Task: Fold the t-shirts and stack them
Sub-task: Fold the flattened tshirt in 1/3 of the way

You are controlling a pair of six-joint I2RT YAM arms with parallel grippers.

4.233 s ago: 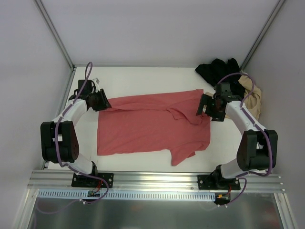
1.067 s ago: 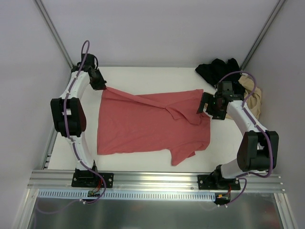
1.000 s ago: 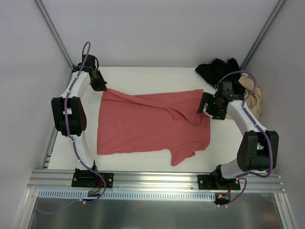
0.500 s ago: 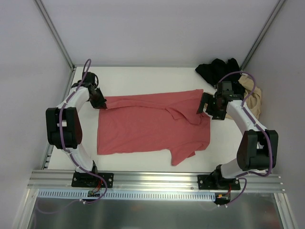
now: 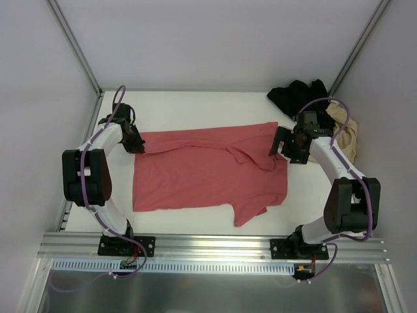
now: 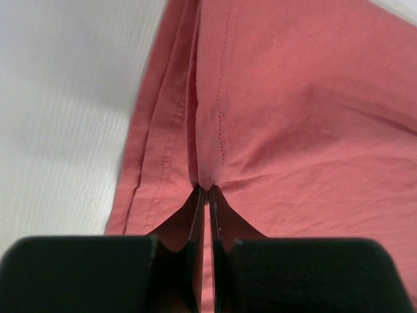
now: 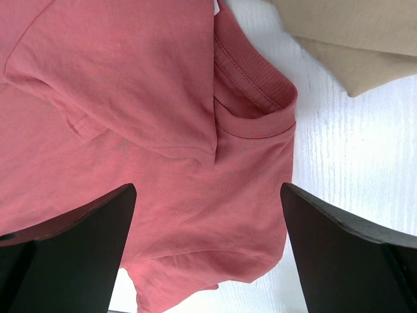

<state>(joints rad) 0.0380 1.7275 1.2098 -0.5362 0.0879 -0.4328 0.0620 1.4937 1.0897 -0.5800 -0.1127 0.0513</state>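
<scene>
The coral-red t-shirt (image 5: 208, 171) lies partly folded across the middle of the white table (image 5: 195, 107). My left gripper (image 5: 138, 145) is shut on a pinch of its hem at the far left corner; the wrist view shows the cloth (image 6: 273, 117) gathered between my closed fingers (image 6: 195, 208). My right gripper (image 5: 281, 145) is open and hovers over the shirt's collar (image 7: 251, 88) at the right edge, holding nothing. The black t-shirt (image 5: 298, 96) is bunched at the far right corner. The beige t-shirt (image 5: 346, 134) lies crumpled beside it and also shows in the right wrist view (image 7: 352, 39).
Grey enclosure walls and metal posts (image 5: 75, 49) surround the table. The aluminium rail (image 5: 208, 246) with both arm bases runs along the near edge. A sleeve of the red shirt (image 5: 251, 208) sticks out toward the front.
My left gripper has come back from the far left corner toward the near side, pulling the shirt's corner with it. The right arm has not moved.
</scene>
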